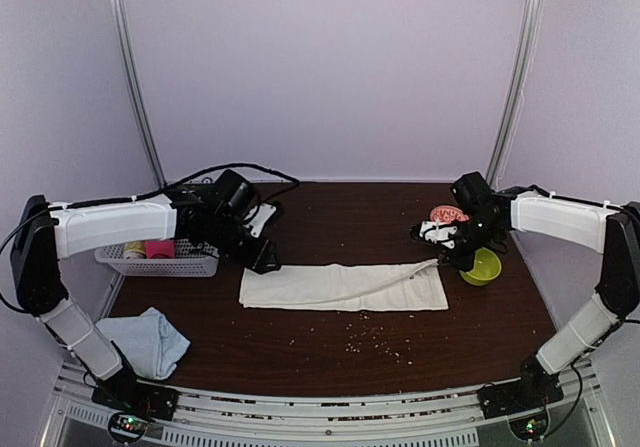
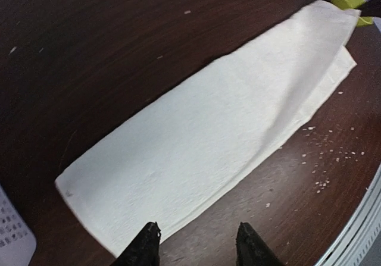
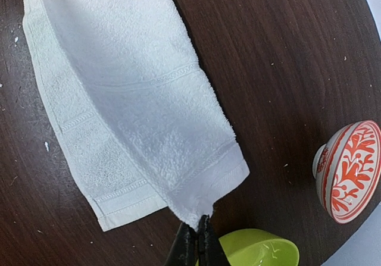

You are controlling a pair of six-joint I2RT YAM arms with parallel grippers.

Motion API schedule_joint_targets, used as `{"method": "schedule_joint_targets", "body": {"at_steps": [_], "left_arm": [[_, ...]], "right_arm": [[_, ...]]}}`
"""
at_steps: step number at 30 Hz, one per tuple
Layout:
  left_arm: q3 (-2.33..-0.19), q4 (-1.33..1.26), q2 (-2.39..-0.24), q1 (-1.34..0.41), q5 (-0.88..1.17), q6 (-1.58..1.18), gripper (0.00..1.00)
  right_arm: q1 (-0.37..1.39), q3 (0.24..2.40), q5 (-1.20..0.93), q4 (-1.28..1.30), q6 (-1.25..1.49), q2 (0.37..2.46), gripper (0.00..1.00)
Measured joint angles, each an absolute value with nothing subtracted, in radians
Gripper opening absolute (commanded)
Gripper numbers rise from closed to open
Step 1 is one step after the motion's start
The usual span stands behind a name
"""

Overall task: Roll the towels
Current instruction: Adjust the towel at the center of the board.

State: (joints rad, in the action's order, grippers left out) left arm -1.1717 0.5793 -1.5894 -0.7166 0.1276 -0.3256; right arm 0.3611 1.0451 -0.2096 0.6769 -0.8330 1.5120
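The cream-white towel lies lengthwise across the middle of the table, folded along its length. My right gripper is shut on the top layer's corner at the towel's right end, holding that corner slightly up. My left gripper is open just over the near left end of the towel, with nothing between its fingers. In the top view it hangs at the towel's left end. The pale blue towel lies crumpled at the front left.
A white basket at the left holds a yellow and a pink cloth roll. A green bowl and a red-patterned bowl stand close to the right gripper. Crumbs dot the table in front of the towel.
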Motion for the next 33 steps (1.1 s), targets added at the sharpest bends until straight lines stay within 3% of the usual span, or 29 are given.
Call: {"method": "schedule_joint_targets", "body": {"at_steps": [7,11,15,19,26,33], "left_arm": [[-1.188,0.298,-1.689,-0.999,0.193,-0.155,0.44],[-1.303,0.191,-1.825,-1.104,0.194,-0.050,0.42],[-1.505,0.092,-2.020,-1.174,0.142,0.013,0.29],[-1.589,-0.002,-2.156,-1.214,0.076,0.058,0.17],[-1.791,0.001,-2.386,-1.251,0.027,0.115,0.18],[-1.895,0.001,-2.473,-1.251,-0.026,0.113,0.17]], "right_arm": [[0.361,1.045,-0.229,0.663,-0.808,1.484,0.00],[0.361,1.044,-0.237,0.657,-0.802,1.484,0.00],[0.361,1.044,-0.251,0.653,-0.791,1.490,0.00],[0.361,1.044,-0.263,0.654,-0.781,1.495,0.00],[0.361,1.044,-0.266,0.653,-0.778,1.495,0.00],[0.361,1.044,-0.276,0.653,-0.778,1.495,0.00]]}}
